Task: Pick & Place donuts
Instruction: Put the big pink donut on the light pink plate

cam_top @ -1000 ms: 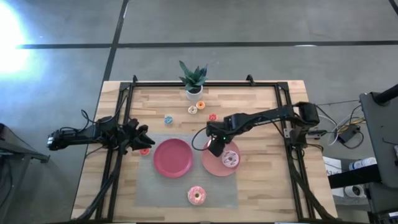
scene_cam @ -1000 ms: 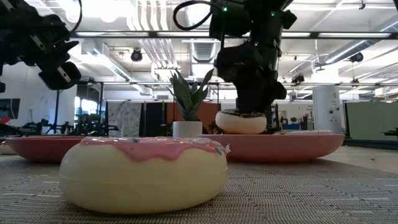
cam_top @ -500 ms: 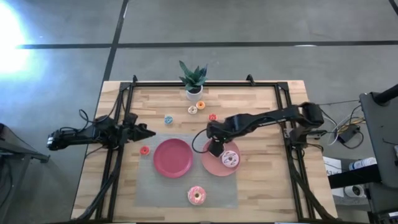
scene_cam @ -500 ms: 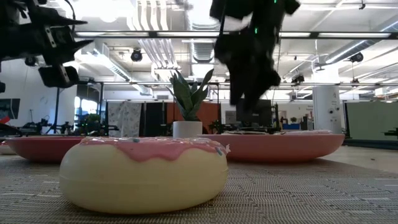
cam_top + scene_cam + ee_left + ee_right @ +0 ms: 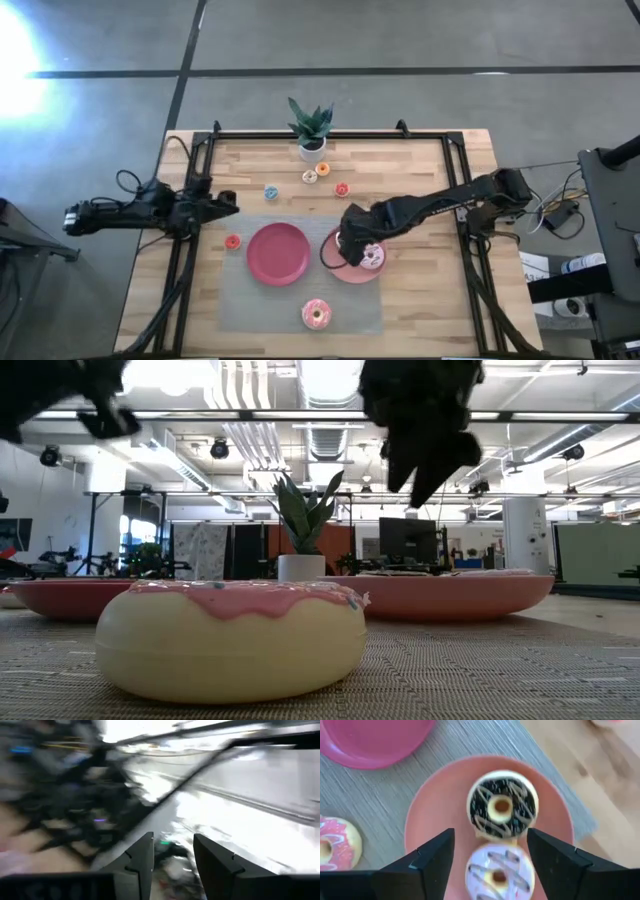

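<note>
The chocolate donut (image 5: 502, 810) and the lilac donut (image 5: 499, 875) lie side by side on the right pink-red plate (image 5: 430, 810). My right gripper (image 5: 490, 834) hangs open above them and touches neither; in the high view it (image 5: 350, 245) hides the chocolate one, beside the lilac donut (image 5: 371, 256). The pink donut (image 5: 317, 314) rests on the grey mat near the table's near edge. Several tiny donuts lie on the wood: blue (image 5: 271, 191), cream (image 5: 310, 177), orange (image 5: 322, 171), red (image 5: 342, 188), and an orange-red one (image 5: 232, 241). My left gripper (image 5: 225, 203) is open at the table's left side.
An empty pink-red plate (image 5: 277, 253) sits left of the loaded one on the grey mat (image 5: 240, 300). A potted plant (image 5: 311, 128) stands at the far edge. Black frame rails (image 5: 190, 230) run along the table's left and right sides.
My right gripper has let go of the chocolate donut, which now lies on the right plate, and has risen above it while shifting slightly toward the near edge. My left gripper has risen and drawn back from the orange-red tiny donut toward the far-left.
</note>
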